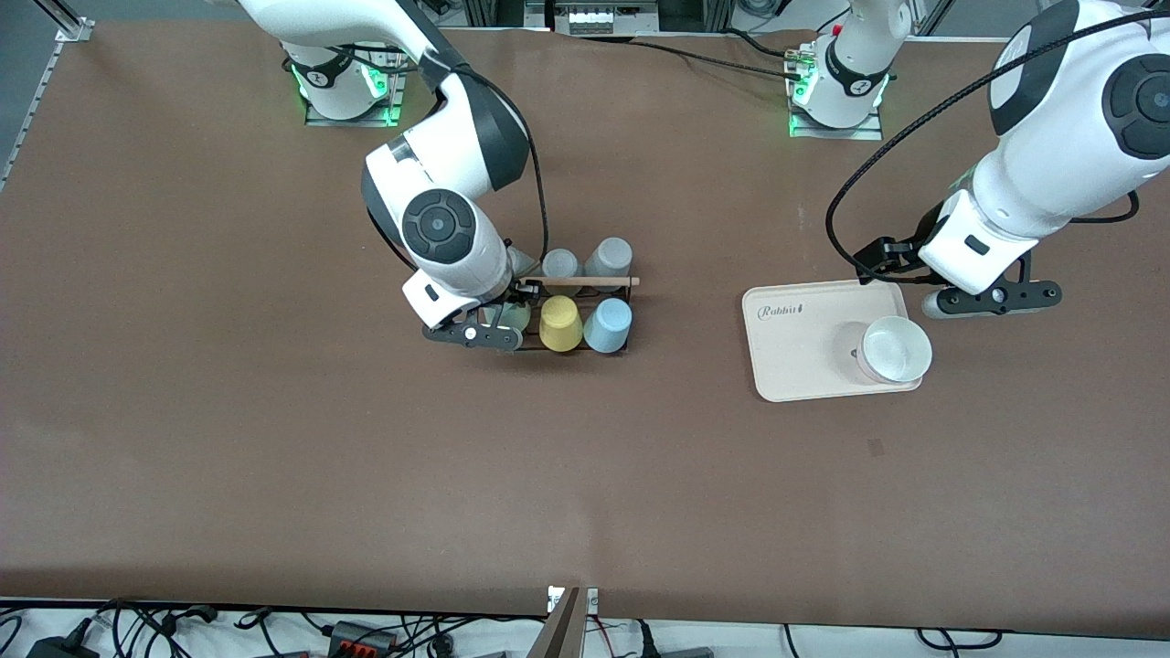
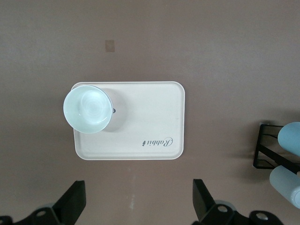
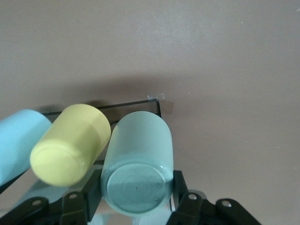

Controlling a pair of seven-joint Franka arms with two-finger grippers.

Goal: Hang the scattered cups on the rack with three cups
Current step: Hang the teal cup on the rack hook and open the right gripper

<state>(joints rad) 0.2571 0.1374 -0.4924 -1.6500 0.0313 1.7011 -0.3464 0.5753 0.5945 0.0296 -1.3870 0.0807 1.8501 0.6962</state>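
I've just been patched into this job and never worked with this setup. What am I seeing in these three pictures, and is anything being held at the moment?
These are two white robot arms bolted to a brown table, each ending in a two-finger gripper.

The wide picture comes from a high camera facing the robots. The other two come from cameras on each arm's wrist, looking down past the fingers.

Mid-table stands a small black wire rack with upside-down cups on its pegs: grey cups in the row farther from the camera, then a yellow cup and a light blue cup in the nearer row.

The right gripper is at the rack, its fingers on either side of a sage-green cup beside the yellow one.

Toward the left arm's end lies a beige tray with a white bowl on it. The left gripper waits above it, open and holding nothing.
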